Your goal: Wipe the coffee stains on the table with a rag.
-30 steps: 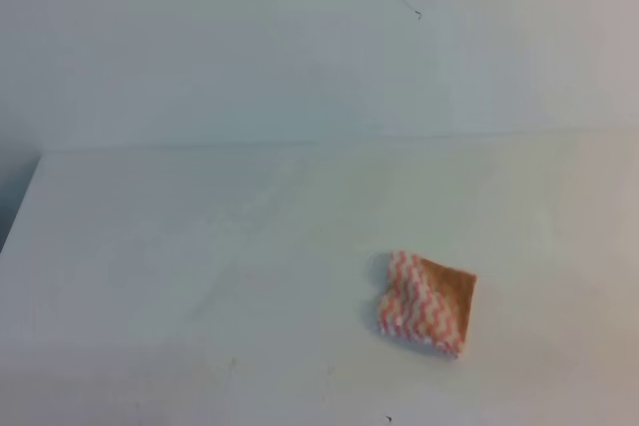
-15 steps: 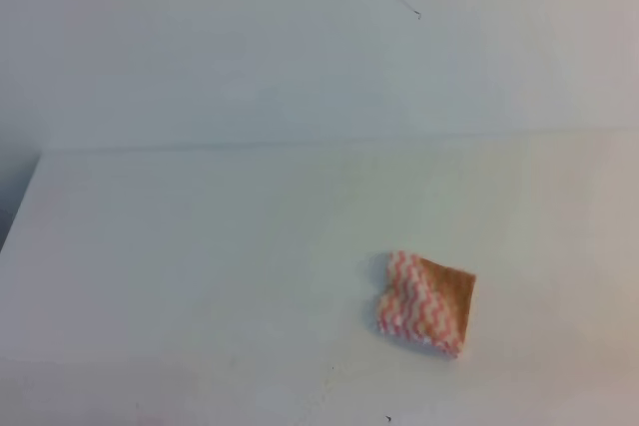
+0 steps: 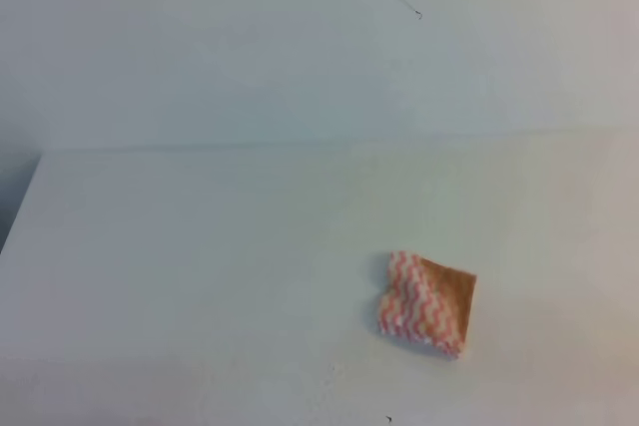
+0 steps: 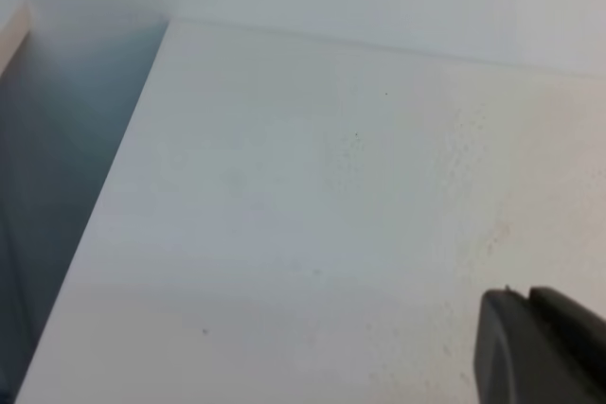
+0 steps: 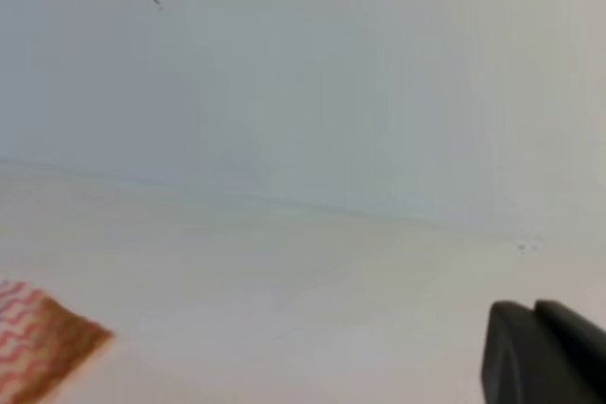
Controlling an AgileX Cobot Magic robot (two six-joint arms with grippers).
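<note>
On the white table [image 3: 200, 266], right of its middle and toward the near edge, the rag [image 3: 427, 302] is lying folded and turned like a diamond, one corner pointing to the upper right and its tan-brown patch facing that way, the pink-and-white zigzag part facing lower left. Nothing is touching it. At the lower right corner of each wrist view, the dark tip of the left gripper [image 4: 540, 347] and of the right gripper [image 5: 542, 352] is showing; the right one is sitting closed, and the left one's state I cannot tell.
</note>
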